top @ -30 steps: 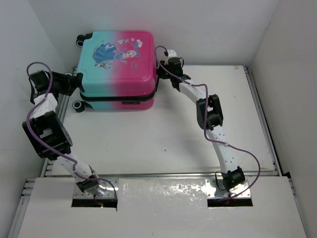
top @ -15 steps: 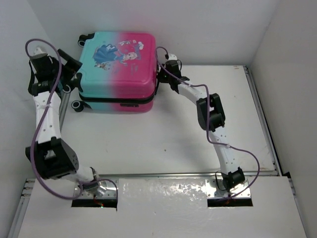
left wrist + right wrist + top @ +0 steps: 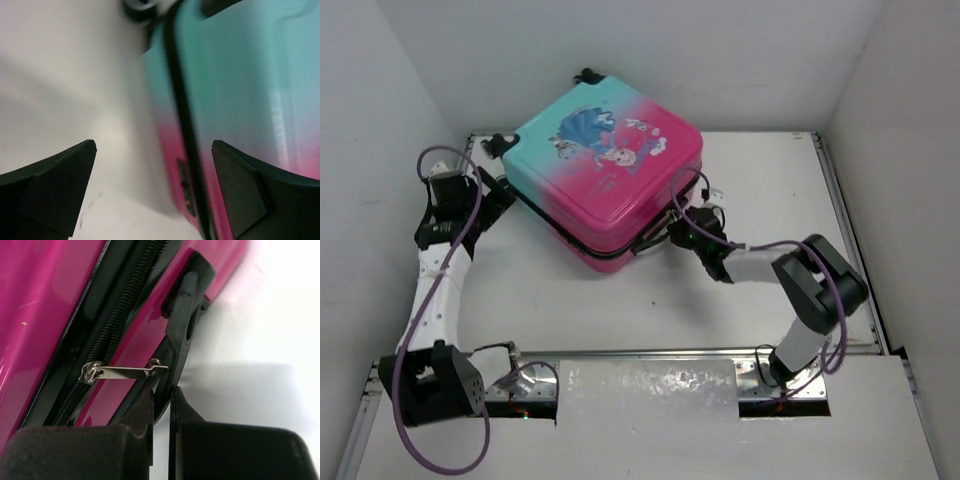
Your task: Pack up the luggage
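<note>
Luggage: shut, lying flat on the table, princess print up. Square to the back wall a second ago. Now swung to a diagonal and dragged toward mid-table, teal end with wheel at far left, pink corner nearest the arm bases.

Left gripper: part-closed a second ago, now spread wide and holding nothing. Parked just beside the teal corner. In the wrist view, fingers far apart, luggage side seam running up between them, no contact visible. Reads as a release after the turn.

Right gripper: up at the right flank of the case before, now drawn in low at the near pink edge, arm folded back. Jaws squeezed from part-open to fully together. In the wrist view, tips just under the free end of the zipper pull, sticking out sideways from the zipper, with a black fitting right behind. Cannot tell whether the pull is pinched or missed; looks a touch above the tips.

For the task: right gripper is turning the case by its side handle, so turning the case is the step in hand. Risk: jaws closed on air and no tug on the slider.
</note>
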`<state>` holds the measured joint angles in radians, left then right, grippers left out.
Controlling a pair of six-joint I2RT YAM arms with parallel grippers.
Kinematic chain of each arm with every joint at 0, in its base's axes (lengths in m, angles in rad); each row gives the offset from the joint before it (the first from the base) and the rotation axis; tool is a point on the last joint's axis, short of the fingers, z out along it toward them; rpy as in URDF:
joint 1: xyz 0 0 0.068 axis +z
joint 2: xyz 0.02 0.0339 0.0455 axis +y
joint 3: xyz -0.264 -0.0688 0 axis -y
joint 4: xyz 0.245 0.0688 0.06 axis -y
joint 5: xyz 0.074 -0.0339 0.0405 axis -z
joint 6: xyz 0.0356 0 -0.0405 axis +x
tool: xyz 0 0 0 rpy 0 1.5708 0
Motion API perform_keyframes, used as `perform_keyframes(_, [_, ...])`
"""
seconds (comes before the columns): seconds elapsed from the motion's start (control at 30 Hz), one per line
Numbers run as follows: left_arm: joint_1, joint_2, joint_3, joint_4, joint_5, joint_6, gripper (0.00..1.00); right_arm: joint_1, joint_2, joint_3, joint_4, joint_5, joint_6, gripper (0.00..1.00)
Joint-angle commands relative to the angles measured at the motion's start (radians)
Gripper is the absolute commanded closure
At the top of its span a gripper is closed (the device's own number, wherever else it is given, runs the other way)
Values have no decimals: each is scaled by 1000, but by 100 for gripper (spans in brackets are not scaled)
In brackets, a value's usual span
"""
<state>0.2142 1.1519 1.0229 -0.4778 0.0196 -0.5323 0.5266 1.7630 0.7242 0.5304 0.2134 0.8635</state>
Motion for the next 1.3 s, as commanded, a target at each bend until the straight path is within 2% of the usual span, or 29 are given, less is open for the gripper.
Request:
perform_keyframes(0.0, [-7, -151, -76, 8, -134, -95, 0, 102, -69, -228, -273, 230, 35, 100])
perform_keyframes(0.03, [-7, -179, -92, 2, -159, -115, 0, 230, -136, -268, -253, 272, 63, 100])
perform_keyframes(0.07, [-7, -220, -118, -5, -179, -127, 0, 299, -155, -319, -212, 320, 90, 100])
perform_keyframes(0.1, [-7, -234, -127, -7, -181, -141, 0, 372, -161, -334, -173, 329, 136, 100])
perform_keyframes(0.13, [-7, -253, -136, -7, -179, -143, 0, 503, -131, -330, -127, 336, 149, 100])
perform_keyframes(0.17, [-7, -258, -148, 1, -172, -141, 0, 547, -91, -304, -10, 266, 137, 100])
perform_keyframes(0.2, [-7, -253, -150, -1, -162, -130, 0, 578, -39, -255, 17, 209, 74, 100])
perform_keyframes(0.23, [-6, -233, -142, -10, -153, -118, 0, 604, 72, -123, 19, 157, 36, 100])
perform_keyframes(0.27, [-7, -219, -107, -49, -114, -98, 0, 607, 126, -53, 35, 9, -27, 100])
perform_keyframes(0.33, [-7, -192, -66, -68, -3, -3, 0, 609, 188, 74, 28, -70, -156, 100])
perform_keyframes(0.37, [-7, -198, -52, -50, 140, 30, 0, 607, 184, 73, 104, -119, -182, 100])
perform_keyframes(0.4, [-9, -208, -52, -41, 182, 72, 0, 602, 158, 64, 103, -96, -210, 100])
perform_keyframes(0.43, [-13, -245, -46, -42, 195, 86, 0, 584, 121, 38, 70, -45, -202, 91])
perform_keyframes(0.47, [-12, -286, -40, -73, 171, 119, 0, 551, 31, -17, 25, 15, -202, 66])
perform_keyframes(0.57, [-13, -345, -40, -149, 134, 147, 0, 530, -164, -100, -59, 110, -224, 56])
perform_keyframes(0.63, [-13, -407, -87, -168, 129, 131, 0, 535, -223, -140, -101, 133, -277, 45])
perform_keyframes(0.7, [-15, -454, -138, -159, 82, 75, 0, 546, -234, -141, -124, 116, -300, 43])
perform_keyframes(0.77, [-15, -523, -216, -136, 24, 4, 0, 564, -180, -71, -159, 127, -294, 45])
perform_keyframes(0.9, [-13, -515, -297, -107, 31, -69, 0, 618, -74, 61, -170, 202, -250, 47])
perform_keyframes(1.03, [-12, -413, -227, -154, -45, -57, 0, 667, 50, 234, -200, 415, -162, 42])
perform_keyframes(1.07, [-12, -384, -204, -166, -68, -22, 0, 674, 84, 286, -234, 511, -153, 38])
perform_keyframes(1.1, [-12, -332, -155, -183, -102, -6, 0, 681, 116, 390, -262, 544, -149, 38])
perform_keyframes(1.17, [-10, -301, -124, -215, -231, 8, 0, 681, 205, 481, -320, 642, -132, 39])
perform_keyframes(1.27, [1, -320, -133, -190, -299, 35, 0, 678, 302, 648, -415, 717, -118, 40])
